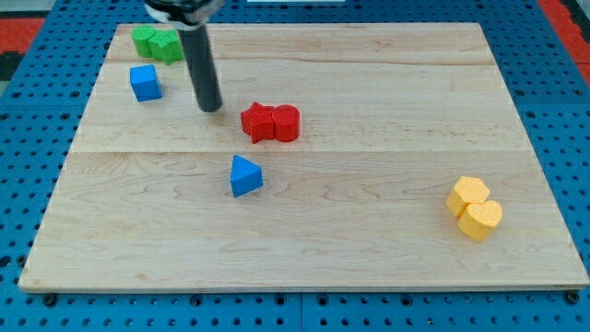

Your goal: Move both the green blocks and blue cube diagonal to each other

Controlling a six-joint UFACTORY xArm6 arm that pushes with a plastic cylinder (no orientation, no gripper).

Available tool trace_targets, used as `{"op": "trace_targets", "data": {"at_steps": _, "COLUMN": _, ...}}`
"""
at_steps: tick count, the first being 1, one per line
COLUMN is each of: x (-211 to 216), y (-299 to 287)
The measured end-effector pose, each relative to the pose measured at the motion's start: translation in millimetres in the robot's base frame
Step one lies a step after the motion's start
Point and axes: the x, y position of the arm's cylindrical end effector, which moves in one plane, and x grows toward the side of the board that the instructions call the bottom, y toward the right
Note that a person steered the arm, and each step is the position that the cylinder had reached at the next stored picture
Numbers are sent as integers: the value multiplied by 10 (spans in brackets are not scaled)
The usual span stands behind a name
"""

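My tip rests on the wooden surface in the upper left part of the view, at the lower end of the dark rod that comes down from the view's top edge. There are no fingers on this arm, only the bare rod, so nothing is held or clasped. The two green blocks sit touching each other near the surface's top left corner, up and to the left of my tip and apart from it; their exact shapes are hard to make out. The blue cube lies just below the green blocks, slightly toward the view's left, separated from them by a small gap, and it stands to the left of my tip without touching it. To the right of my tip and a little lower, two red blocks lie pressed together, the left one star-like and the right one rounded. Below those, near the middle of the surface, is a blue triangular block. Far off at the view's lower right, two yellow blocks touch one another.
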Motion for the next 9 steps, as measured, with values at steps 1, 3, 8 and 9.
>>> {"op": "trace_targets", "data": {"at_steps": 1, "x": -78, "y": -1354}}
{"op": "trace_targets", "data": {"at_steps": 3, "x": -1324, "y": -1704}}
{"op": "trace_targets", "data": {"at_steps": 8, "x": -678, "y": -68}}
{"op": "trace_targets", "data": {"at_steps": 9, "x": -102, "y": -269}}
